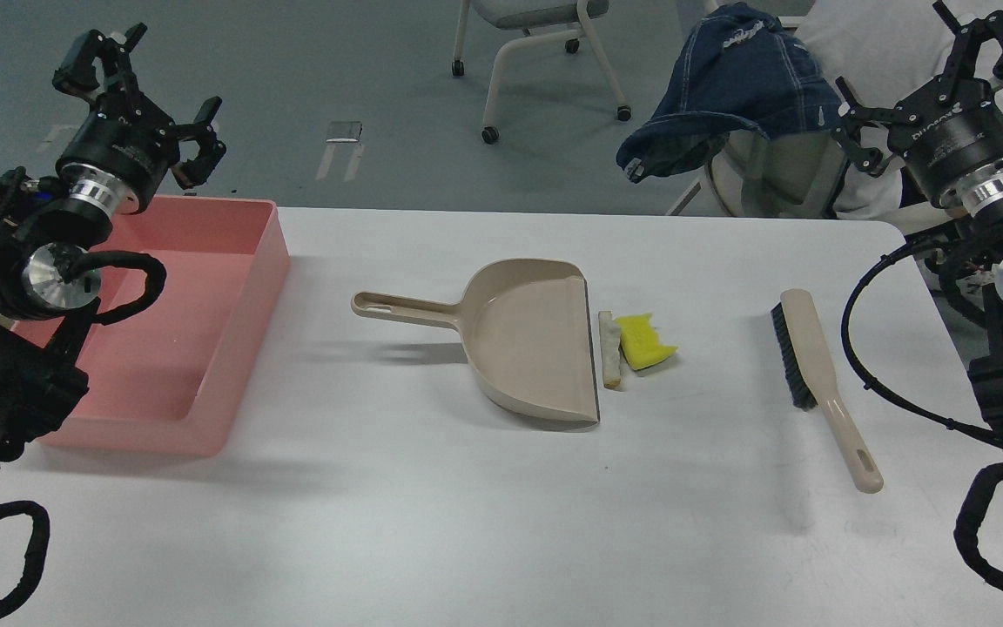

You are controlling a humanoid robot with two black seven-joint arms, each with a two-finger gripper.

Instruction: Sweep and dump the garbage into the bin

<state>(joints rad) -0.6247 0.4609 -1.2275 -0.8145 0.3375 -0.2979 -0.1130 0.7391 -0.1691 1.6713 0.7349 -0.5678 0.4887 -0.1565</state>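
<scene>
A beige dustpan (529,344) lies mid-table, handle pointing left, open edge to the right. Right against that edge lies a white bread slice (610,348) with brown crust, and a yellow sponge chunk (644,341) touches it on the right. A beige brush (819,379) with black bristles lies to the right. The pink bin (205,348) stands at the table's left, and I see nothing inside it. My left gripper (146,87) is open and empty, raised above the bin's far edge. My right gripper (937,74) is open and empty, raised beyond the table's far right corner.
The white table (467,522) ends at the far edge near the grippers. Beyond it a person in white sits at the right with a denim jacket (728,87) over a chair, and another chair (536,52) stands on the grey floor.
</scene>
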